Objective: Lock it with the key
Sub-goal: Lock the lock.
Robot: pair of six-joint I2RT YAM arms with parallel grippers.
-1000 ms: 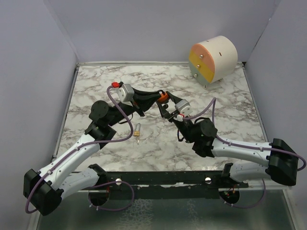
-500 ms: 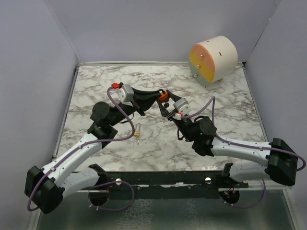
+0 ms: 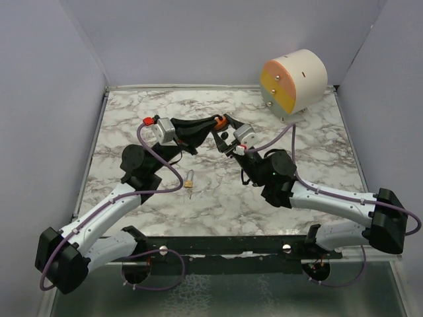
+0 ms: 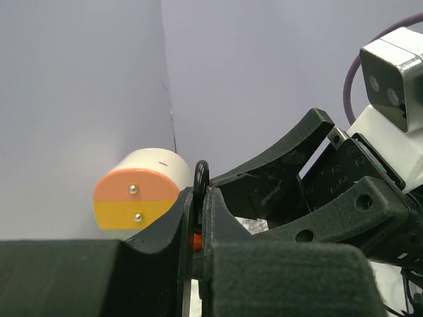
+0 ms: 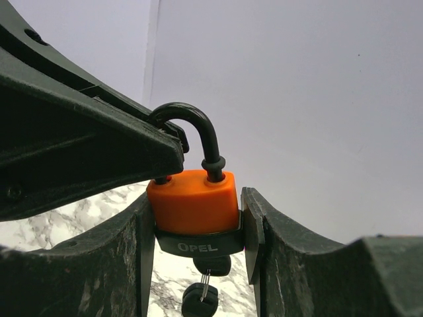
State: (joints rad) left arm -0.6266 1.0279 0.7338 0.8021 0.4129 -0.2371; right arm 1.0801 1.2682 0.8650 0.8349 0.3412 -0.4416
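Note:
An orange padlock (image 5: 195, 201) with a black base hangs in the air between both arms, above the marble table (image 3: 317, 152). My right gripper (image 5: 196, 216) is shut on the padlock body, one finger on each side. My left gripper (image 4: 197, 198) is shut on the black shackle (image 5: 192, 119), which sticks up between its fingers (image 4: 225, 218). A black-headed key (image 5: 211, 265) sits in the keyhole under the padlock, and a second key dangles from its ring. From above, the padlock (image 3: 219, 121) shows where the two grippers meet.
A small brass padlock (image 3: 190, 179) lies on the marble in front of the left arm. A white drum with an orange and yellow face (image 3: 294, 82) stands at the back right. Purple walls close in the table on three sides.
Both grippers, still holding the orange padlock, have moved together toward the back and slightly left. The right arm has stretched further forward.

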